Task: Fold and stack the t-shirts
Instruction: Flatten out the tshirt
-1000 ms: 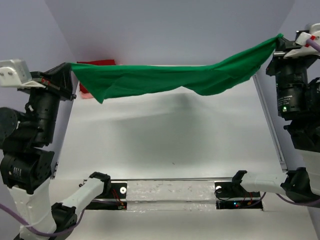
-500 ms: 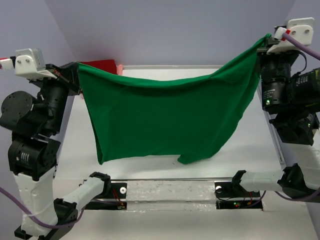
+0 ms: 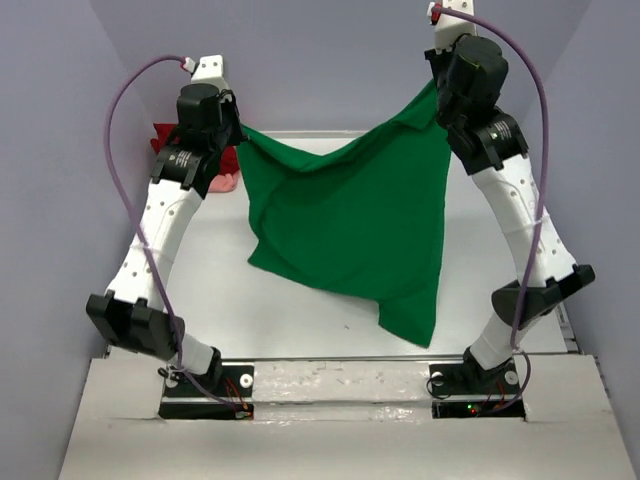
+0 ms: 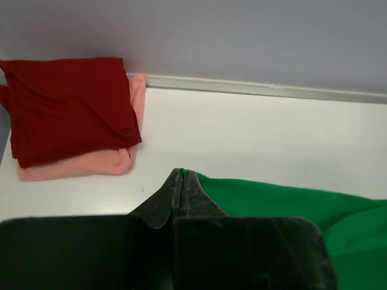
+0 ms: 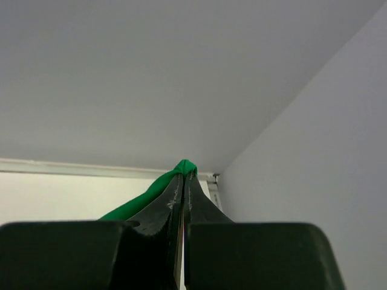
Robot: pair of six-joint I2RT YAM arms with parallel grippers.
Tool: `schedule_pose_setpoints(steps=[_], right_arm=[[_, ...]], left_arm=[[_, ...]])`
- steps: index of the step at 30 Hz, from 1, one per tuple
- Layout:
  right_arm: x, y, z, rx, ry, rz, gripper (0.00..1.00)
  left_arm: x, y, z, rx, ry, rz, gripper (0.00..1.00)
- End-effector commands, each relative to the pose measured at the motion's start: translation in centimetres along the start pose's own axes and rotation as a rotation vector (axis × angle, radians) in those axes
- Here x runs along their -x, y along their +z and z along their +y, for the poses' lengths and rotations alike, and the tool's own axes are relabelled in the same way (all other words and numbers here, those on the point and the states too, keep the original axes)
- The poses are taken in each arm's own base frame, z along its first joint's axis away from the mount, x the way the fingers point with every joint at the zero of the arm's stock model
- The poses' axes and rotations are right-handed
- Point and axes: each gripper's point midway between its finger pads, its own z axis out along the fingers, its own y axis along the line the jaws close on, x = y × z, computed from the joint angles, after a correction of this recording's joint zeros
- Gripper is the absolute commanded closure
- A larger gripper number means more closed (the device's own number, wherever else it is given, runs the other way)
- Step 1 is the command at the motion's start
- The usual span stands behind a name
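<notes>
Holding the green shirt (image 3: 350,215) up between both arms, you have it spread in the air over the table (image 3: 300,300). Left gripper (image 4: 182,175): fingers pressed together, pinching the shirt's top left corner, green cloth running off to the right of the tips. Right gripper (image 5: 183,175): fingers pressed together too, a bit of green poking out at the tips, pinching the top right corner, up higher than the left one. Top edge sags between the two grips. Cloth hangs down crooked, with the lowest corner at the near right. Can't tell if that corner touches the table. Red shirt (image 4: 66,106) is folded and lies on top of the pink shirt (image 4: 78,166), stacked at the far left corner against the back wall, just beyond your left gripper.
</notes>
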Motion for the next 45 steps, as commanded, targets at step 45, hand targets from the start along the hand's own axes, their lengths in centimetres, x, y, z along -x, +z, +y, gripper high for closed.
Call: schedule_pose_setpoints(steps=[45], right_arm=[[3.2, -13.3, -5.8, 0.040, 0.197, -0.096, 1.00]], left_arm=[[5.5, -16.9, 1.6, -0.073, -0.129, -0.284, 1.00]])
